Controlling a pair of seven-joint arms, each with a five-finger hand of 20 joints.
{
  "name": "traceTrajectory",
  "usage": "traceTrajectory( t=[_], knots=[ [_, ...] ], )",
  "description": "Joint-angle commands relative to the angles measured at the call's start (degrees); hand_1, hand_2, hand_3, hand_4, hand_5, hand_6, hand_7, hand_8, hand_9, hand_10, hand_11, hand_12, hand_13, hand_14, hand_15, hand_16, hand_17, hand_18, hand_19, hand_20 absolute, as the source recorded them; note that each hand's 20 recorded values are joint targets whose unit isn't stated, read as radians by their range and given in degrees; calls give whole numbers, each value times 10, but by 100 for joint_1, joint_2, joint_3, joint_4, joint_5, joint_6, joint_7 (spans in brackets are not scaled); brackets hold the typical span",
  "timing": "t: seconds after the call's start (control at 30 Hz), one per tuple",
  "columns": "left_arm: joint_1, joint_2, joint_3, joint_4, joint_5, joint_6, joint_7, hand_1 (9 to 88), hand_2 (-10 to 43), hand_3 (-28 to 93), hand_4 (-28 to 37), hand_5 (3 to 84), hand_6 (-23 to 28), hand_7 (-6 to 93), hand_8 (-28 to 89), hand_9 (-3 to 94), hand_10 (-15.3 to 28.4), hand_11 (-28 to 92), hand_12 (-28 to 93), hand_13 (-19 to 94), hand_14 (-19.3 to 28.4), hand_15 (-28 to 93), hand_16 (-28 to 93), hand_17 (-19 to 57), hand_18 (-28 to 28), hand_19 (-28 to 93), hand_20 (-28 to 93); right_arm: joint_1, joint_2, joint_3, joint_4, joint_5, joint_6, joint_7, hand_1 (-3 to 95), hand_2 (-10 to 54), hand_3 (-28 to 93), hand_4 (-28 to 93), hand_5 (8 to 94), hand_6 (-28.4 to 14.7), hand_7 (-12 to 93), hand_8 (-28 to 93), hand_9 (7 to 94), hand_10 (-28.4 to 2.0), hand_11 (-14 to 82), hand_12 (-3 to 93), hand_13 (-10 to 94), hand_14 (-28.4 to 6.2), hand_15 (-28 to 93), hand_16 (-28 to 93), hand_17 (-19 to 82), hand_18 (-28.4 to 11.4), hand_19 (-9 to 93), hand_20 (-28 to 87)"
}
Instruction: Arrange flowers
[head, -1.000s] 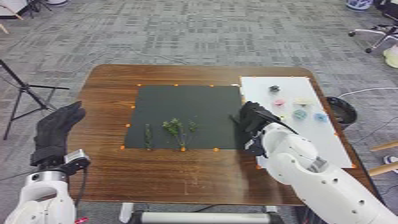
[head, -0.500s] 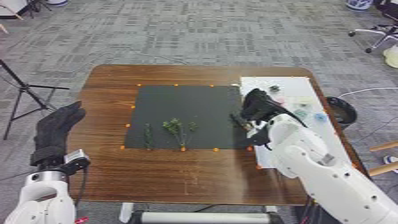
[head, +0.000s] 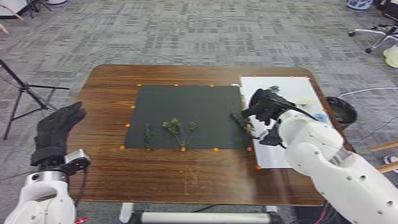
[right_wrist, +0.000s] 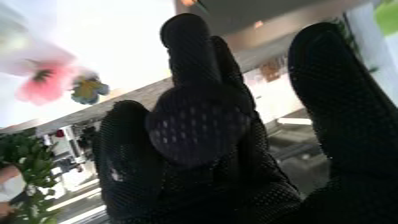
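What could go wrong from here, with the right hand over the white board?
The right hand may brush the pink flower or the small yellow-and-blue flower beside it. A low sweep could also nudge the dark slender piece near the black mat's right edge.
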Motion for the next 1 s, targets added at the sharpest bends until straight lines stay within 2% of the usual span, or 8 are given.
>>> traceTrajectory(
  t=[0.03,0.27,0.47,0.5,0.57,0.6,0.73,1.0],
  knots=[
    [23,1,-17,-54,36,-70,-64,248,55,682,-283,523,35,137,-67,491,150,222,134,376,169,195,5,67,114,95,168,-365,85,-95,-75,-218,-116,11,353,-95,558,-5,605,-72,175,-19,752,-184,186,235,937,-33,505,369,692,-77,920,489],
    [-5,-1,-13,-46,46,-123,-74,248,55,682,-283,524,34,138,-67,491,150,222,134,376,169,195,5,67,114,95,168,-491,82,-369,-52,-687,97,5,366,-95,538,-16,594,-81,174,-7,744,-186,197,246,937,-31,515,368,692,-76,926,478],
    [-18,-22,-22,-38,46,-129,-36,254,51,683,-283,524,33,139,-67,490,149,222,134,376,170,196,5,66,115,95,168,-482,55,-649,136,-843,781,45,486,-95,549,-59,572,-87,274,-22,754,-164,290,322,937,-20,556,352,706,-64,932,483],
    [-12,-31,-22,-41,42,-120,-27,254,50,683,-283,524,33,140,-68,490,149,221,134,376,170,196,5,66,115,95,168,-490,60,-665,158,-863,861,27,538,-95,499,-41,572,-85,292,22,773,-150,254,386,937,-18,562,346,709,-61,931,485],
    [-3,-42,-34,-42,33,-113,-23,255,50,682,-283,524,33,139,-68,491,149,222,134,375,170,196,5,66,115,95,168,-477,56,-705,227,-862,1033,-14,650,-95,356,38,579,-76,312,207,822,-131,190,474,937,-14,573,335,716,-57,930,484],
    [-11,-38,-29,-40,30,-106,-25,255,50,682,-283,524,33,140,-68,490,149,222,135,376,170,196,5,66,115,96,168,-473,48,-696,256,-885,1047,-44,667,-95,370,23,594,-71,319,245,844,-124,183,486,937,-11,581,325,720,-56,929,483],
    [-5,-48,-36,-42,26,-91,-14,256,50,681,-283,524,33,139,-69,491,149,223,134,376,170,197,5,66,115,96,168,-458,41,-672,348,-856,1090,-108,702,-95,439,-28,664,-59,294,285,878,-119,254,432,937,-4,592,309,730,-51,923,482],
    [48,-32,-60,-84,15,-55,-12,256,50,680,-283,524,34,137,-68,490,149,222,134,376,170,196,5,66,115,96,168,-231,33,-591,200,-238,1739,-132,699,-95,480,-30,683,-72,320,257,881,-122,297,398,937,-1,603,291,740,-46,916,482]
  ],
)
